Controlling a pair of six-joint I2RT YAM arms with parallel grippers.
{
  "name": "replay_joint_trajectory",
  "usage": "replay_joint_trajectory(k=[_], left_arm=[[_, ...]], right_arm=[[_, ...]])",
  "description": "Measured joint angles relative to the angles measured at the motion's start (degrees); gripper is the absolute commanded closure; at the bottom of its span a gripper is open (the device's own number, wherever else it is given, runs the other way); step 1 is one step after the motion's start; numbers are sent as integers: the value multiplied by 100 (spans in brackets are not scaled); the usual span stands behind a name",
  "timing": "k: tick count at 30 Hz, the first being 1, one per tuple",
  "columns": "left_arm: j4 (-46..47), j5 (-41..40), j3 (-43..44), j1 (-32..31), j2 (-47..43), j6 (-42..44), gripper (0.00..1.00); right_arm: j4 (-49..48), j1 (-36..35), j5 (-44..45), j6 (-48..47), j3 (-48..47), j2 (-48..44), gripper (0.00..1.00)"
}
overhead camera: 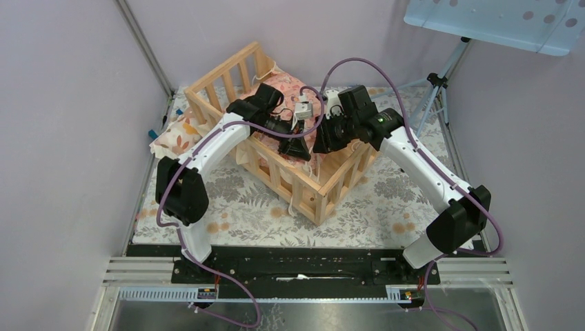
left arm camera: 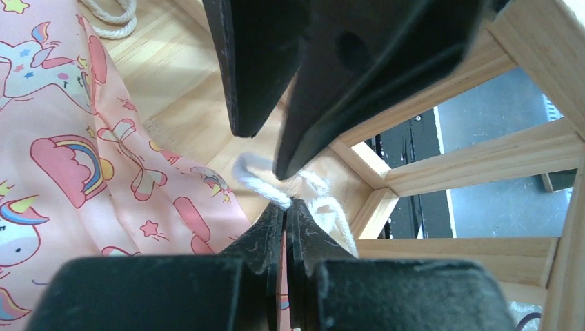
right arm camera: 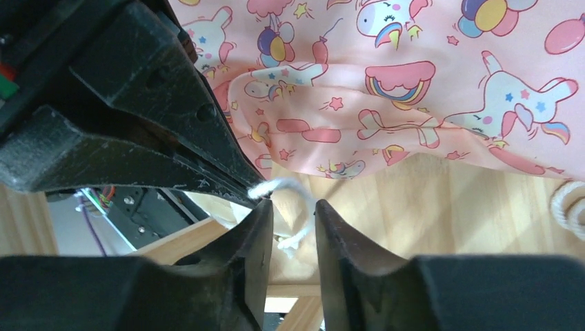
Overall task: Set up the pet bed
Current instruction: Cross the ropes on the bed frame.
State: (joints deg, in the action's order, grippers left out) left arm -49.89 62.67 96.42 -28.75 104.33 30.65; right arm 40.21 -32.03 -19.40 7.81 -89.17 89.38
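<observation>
We found the pet bed (overhead camera: 227, 72) mid-table on the floral mat (overhead camera: 386, 207), unicorn cushion (left arm camera: 62, 158) already inside, left gripper (left arm camera: 285, 207) clamped on the white tie cord (right arm camera: 290, 186) at one corner, right gripper (right arm camera: 293, 207) slightly parted around that cord; securing the ties, we judged, remained outstanding.

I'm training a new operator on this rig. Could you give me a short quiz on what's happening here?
1. True or false: the pink unicorn cushion lies outside the pet bed.
2. Fill in: the right tool has its jaws ____.
3. Which tool pinches the white cord? A) left tool B) right tool C) neither

Key: 1 false; 2 open; 3 A.
</observation>
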Motion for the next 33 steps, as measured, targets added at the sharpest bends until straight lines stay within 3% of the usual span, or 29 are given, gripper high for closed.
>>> replay_joint_trajectory(k=[2, 5, 13, 19, 33], left_arm=[[-7, -63, 0, 0, 0, 35, 100], [-15, -140, 0, 0, 0, 63, 100], [92, -348, -17, 24, -61, 55, 100], [466, -387, -262, 251, -551, -63, 100], [625, -376, -332, 339, -723, -74, 100]], right_arm=[[39, 0, 7, -66, -2, 0, 46], [116, 0, -13, -131, -2, 0, 43], [282, 0, -131, -236, -72, 33, 52], [229, 0, -109, -238, -94, 107, 51], [-822, 0, -118, 22, 317, 225, 53]])
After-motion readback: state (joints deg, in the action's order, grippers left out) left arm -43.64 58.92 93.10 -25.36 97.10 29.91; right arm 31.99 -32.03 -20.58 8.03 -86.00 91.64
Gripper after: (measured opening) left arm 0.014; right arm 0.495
